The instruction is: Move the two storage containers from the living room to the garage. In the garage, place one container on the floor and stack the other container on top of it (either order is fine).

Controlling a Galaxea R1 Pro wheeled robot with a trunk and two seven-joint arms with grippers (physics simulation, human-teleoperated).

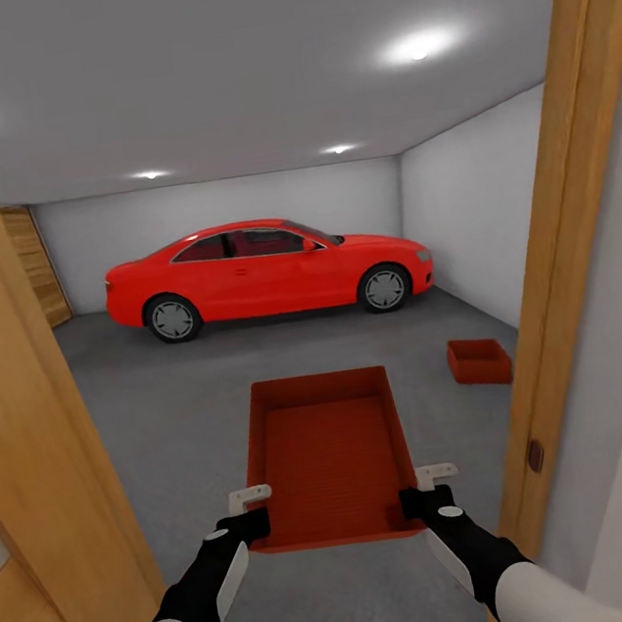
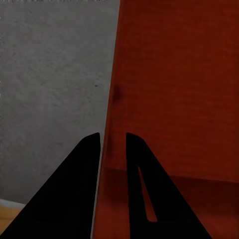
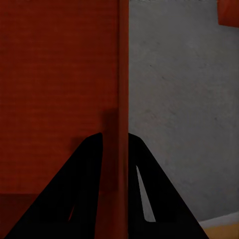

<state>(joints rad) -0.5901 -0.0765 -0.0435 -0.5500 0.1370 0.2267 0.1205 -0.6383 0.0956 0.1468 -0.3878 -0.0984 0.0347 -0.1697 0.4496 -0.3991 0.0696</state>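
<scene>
Left gripper (image 1: 249, 514) jaws clamp carried container's (image 1: 329, 452) left wall; right gripper (image 1: 424, 493) likewise on its right wall, in garage doorway. Second container (image 1: 478, 361) on floor (image 1: 167, 410) ahead-right. Risk: door frame (image 1: 559, 246) clips right arm, tilting bin.

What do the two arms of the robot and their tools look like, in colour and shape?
Each arm has a smooth white forearm that ends in a black wrist section with a pale grey side panel and a small round grey cap. The left tool and right tool carry short off-white L-shaped brackets in the head view. In the wrist views the fingers are black tapering wedges, one slotted. No cables visible.
</scene>
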